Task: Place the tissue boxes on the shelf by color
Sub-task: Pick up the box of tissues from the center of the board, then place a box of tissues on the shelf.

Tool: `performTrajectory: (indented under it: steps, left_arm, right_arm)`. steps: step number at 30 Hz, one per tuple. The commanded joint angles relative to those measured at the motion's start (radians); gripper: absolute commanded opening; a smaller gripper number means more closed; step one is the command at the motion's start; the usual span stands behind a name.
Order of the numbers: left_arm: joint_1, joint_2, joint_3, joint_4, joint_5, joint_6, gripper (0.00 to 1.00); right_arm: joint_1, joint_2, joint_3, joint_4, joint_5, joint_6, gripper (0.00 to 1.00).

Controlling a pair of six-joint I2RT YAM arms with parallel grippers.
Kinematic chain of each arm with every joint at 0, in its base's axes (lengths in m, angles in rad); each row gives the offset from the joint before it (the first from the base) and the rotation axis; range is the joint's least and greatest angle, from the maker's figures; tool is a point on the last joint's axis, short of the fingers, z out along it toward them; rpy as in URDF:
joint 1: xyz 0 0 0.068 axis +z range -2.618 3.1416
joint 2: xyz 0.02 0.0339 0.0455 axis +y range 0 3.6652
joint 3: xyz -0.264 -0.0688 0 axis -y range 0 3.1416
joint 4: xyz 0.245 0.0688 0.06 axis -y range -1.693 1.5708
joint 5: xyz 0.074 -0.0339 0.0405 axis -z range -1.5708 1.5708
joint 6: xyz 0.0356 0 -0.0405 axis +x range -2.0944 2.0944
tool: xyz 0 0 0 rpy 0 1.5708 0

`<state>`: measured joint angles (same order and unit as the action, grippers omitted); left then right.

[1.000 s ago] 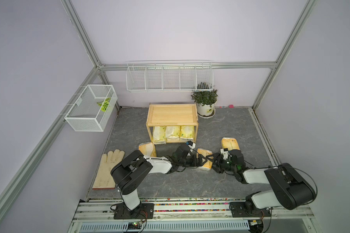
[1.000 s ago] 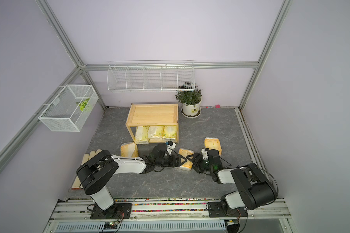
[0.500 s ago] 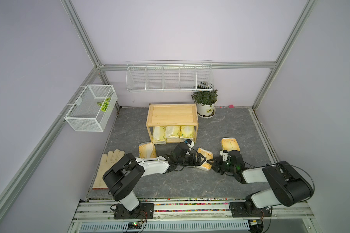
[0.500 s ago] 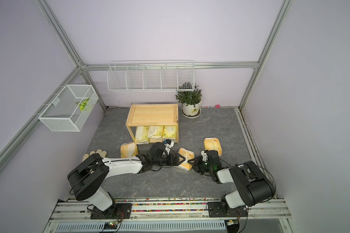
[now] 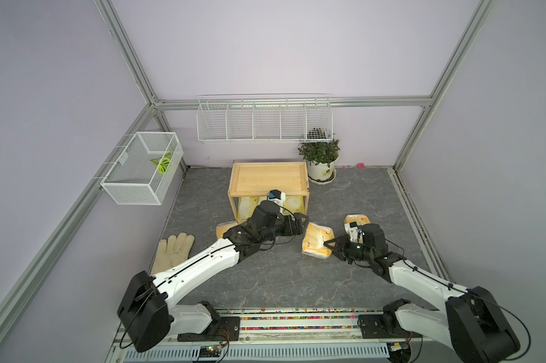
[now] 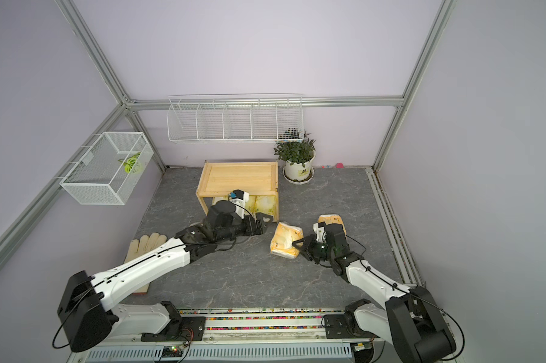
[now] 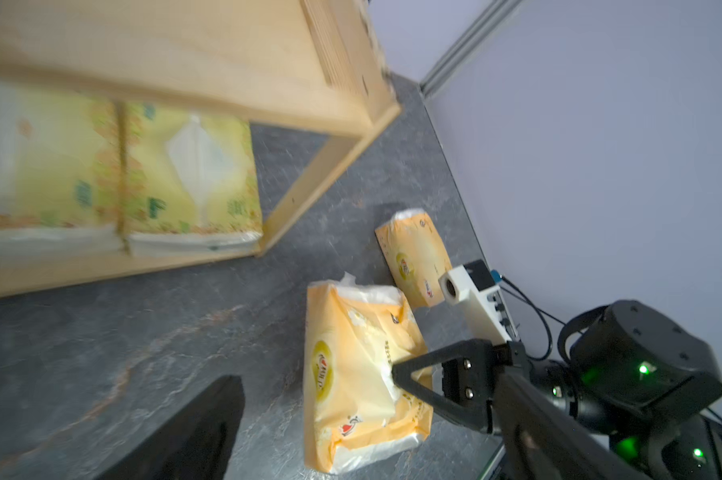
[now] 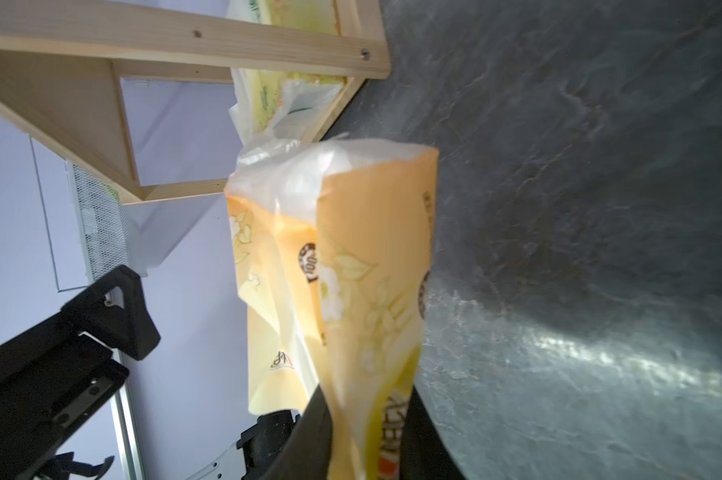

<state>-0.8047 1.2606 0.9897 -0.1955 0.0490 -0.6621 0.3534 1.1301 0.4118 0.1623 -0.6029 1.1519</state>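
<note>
"Nearest the rail, on the grey mat (image 5: 281, 283), what has the right gripper (image 5: 329, 247) got?"

"Its jaws are pinched on the near end of an orange pack (image 5: 315, 242), biting mostly soft wrapper. The pack lies between the two arms. Whether its far end is off the mat I cannot tell."

"And the left gripper (image 5: 302, 224)?"

"Just beyond the pack, jaws apart, holding nothing, close to its far corner."

"So what worries you?"

"An end-hold on a floppy pack. I'd expect it to droop, and the wrap may slide out on the way up. A swing could also clip the left gripper, or nudge the second orange pack (image 5: 355, 219) lying right beside the right wrist."

"Farther back?"

"The shelf (image 5: 270, 180). Its lower tier looks taken up by lemon packs (image 5: 292, 202), so by my reading orange belongs on the bare top tray. That tray has a raised rim, and a sagging pack brought in low could catch it and tip back down."
</note>
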Motion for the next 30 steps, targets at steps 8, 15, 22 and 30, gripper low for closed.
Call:
performTrajectory:
  steps: [8, 15, 22, 30]
  left_arm:
    - [0.256, -0.168, 0.283, -0.496, -0.205, 0.039, 1.00]
    - [0.477, -0.118, 0.398, -0.599, -0.141, 0.055, 1.00]
    - [0.570, -0.082, 0.433, -0.598, -0.110, 0.065, 1.00]
    - [0.629, -0.056, 0.500, -0.621, -0.110, 0.087, 1.00]
  right_arm:
    - [0.114, -0.081, 0.304, -0.336, -0.023, -0.104, 0.24]
    - [0.164, 0.113, 0.651, -0.409, -0.035, -0.137, 0.25]
    - [0.191, 0.415, 1.040, -0.452, -0.043, -0.146, 0.26]
    - [0.246, 0.753, 1.504, -0.545, -0.025, -0.139, 0.28]
